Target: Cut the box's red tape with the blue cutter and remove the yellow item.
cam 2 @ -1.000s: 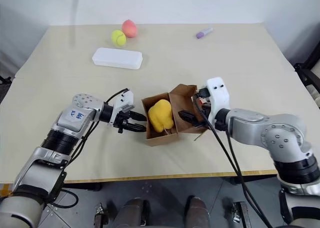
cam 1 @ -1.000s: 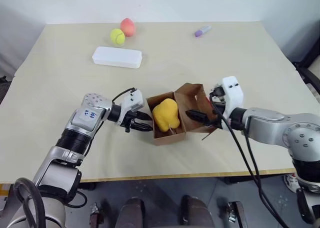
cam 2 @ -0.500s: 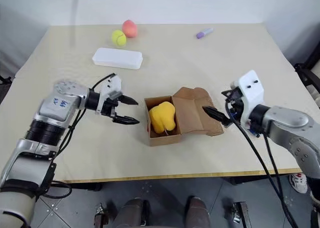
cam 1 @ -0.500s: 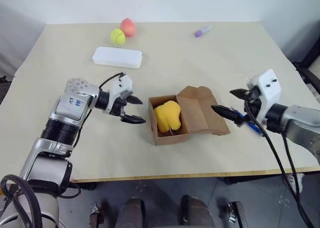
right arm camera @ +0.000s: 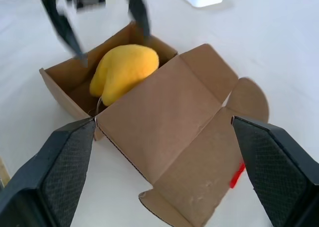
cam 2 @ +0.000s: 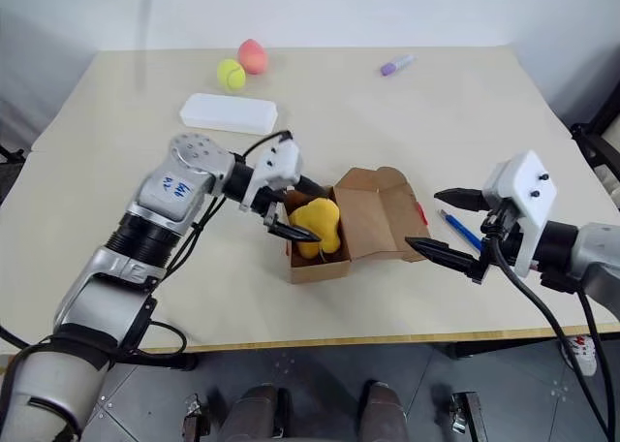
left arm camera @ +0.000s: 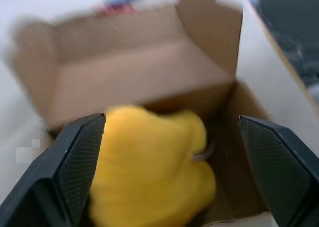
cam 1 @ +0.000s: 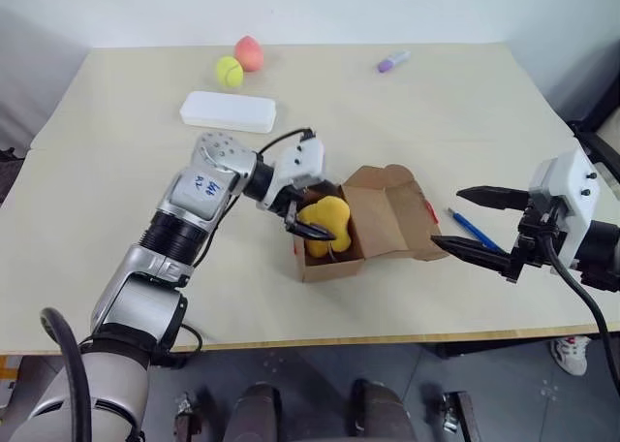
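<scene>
Reaching over the open box (cam 1: 334, 234) from its left side, left gripper (cam 1: 308, 209) with fingers spread wide, one finger above the yellow item (cam 1: 325, 224) and one at its near side, nothing clamped; touching or not, cannot tell. Seen along those fingers, yellow item between them, its lower part cut off and its outline smeared. Sitting inside the carton, near the table's (cam 1: 116, 171) front edge at about mid-width. Folded flat toward the right, lid flap (cam 1: 387, 219) with only a sliver of red tape (cam 1: 429, 210) visible at its outer rim, the rest hidden. Just beyond that, blue cutter (cam 1: 473, 231) lying on the table, partly covered by the right gripper (cam 1: 484, 224), its near end not visible. Hovering right of the box, right gripper released, fingers wide apart, empty. Toward the far left corner: white case (cam 1: 228, 110), tennis ball (cam 1: 229, 71) and pink-orange round object (cam 1: 249, 52) just beside it. Near the far edge, right of middle, purple marker (cam 1: 392, 61).
</scene>
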Available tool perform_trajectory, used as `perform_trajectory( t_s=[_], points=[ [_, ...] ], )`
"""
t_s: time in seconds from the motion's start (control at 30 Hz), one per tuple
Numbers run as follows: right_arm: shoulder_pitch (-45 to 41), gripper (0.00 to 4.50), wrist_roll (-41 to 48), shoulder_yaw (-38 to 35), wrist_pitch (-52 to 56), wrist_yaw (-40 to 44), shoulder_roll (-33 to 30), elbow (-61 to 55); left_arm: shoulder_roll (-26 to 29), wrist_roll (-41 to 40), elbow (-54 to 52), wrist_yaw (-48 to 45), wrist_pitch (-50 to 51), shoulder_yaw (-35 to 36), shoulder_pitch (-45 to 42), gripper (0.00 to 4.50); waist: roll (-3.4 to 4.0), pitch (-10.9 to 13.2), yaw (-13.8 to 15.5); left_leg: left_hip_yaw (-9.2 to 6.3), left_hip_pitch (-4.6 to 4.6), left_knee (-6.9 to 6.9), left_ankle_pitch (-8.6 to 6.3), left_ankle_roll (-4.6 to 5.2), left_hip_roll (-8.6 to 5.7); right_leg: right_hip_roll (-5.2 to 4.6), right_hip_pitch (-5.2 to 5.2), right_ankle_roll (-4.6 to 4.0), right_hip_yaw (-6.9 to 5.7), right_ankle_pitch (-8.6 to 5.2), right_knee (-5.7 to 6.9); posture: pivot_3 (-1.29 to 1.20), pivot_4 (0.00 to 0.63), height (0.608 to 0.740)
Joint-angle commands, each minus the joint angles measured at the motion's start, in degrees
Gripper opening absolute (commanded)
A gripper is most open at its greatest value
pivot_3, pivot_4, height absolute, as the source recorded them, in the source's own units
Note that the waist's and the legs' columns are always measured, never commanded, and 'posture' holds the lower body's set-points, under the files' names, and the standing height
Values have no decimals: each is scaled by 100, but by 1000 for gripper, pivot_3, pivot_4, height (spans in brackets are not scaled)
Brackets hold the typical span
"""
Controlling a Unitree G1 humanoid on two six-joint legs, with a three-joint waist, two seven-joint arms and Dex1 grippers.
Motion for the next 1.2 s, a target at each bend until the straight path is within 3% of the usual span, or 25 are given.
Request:
perform_trajectory(
  t_s=[0.03, 0.1, 0.4, 0.53, 0.73, 1.03, 1.2],
  points=[
    [196, 4500, 54, -422, 36, -84, 133, -332, -47, 305, 415, -44, -411, -124, -154, 4309, 0, 0, 2, 0, 0, 1, 0, 0, 0, 0, 0, 0, 0, 0, 0, 0, 150, 740],
    [539, 4500, 61, -659, 26, -38, 268, -503, -156, 494, 799, -25, -771, -222, -270, 3921, 0, 0, 28, 0, 1, 1, 0, 0, 0, 0, 2, 0, 0, 0, 0, 0, 150, 740],
    [1534, 4500, -136, -1145, -948, 957, 944, -544, -416, 456, 1333, -93, -985, 12, -578, 1177, -1, 0, 75, 0, 11, 1, 0, 0, -1, 0, 12, 0, 1, 0, 0, 0, 150, 740],
    [1654, 4500, -383, -1194, -1142, 1155, 902, -391, -501, 172, 1204, -134, -695, 332, -680, 12, -1, 0, 79, 0, 14, 2, 0, 0, -1, 0, 15, 0, 2, 0, 2, 0, 150, 740],
    [1487, 4500, -375, -1181, -1349, 1351, 931, -207, -505, -199, 867, -248, -115, 740, -791, 12, -1, 0, 75, 0, 14, 2, 0, 0, -1, 0, 16, 0, 2, 0, 2, 0, 150, 740],
    [1160, 4500, -389, -1115, -1339, 1573, 703, 132, -549, -884, 726, 412, 643, 1763, -1261, 12, -1, 0, 75, 0, 18, 4, 0, 0, -1, 0, 20, 1, 2, 0, 3, 0, 150, 740],
    [841, 4500, -331, -1026, -1549, 1756, 832, 425, -175, -875, 747, 877, 858, 2083, -1289, 12, -1, 0, 57, 0, 20, 4, 0, 0, -1, 0, 21, 1, 3, 0, 5, 0, 150, 740]
  ],
)
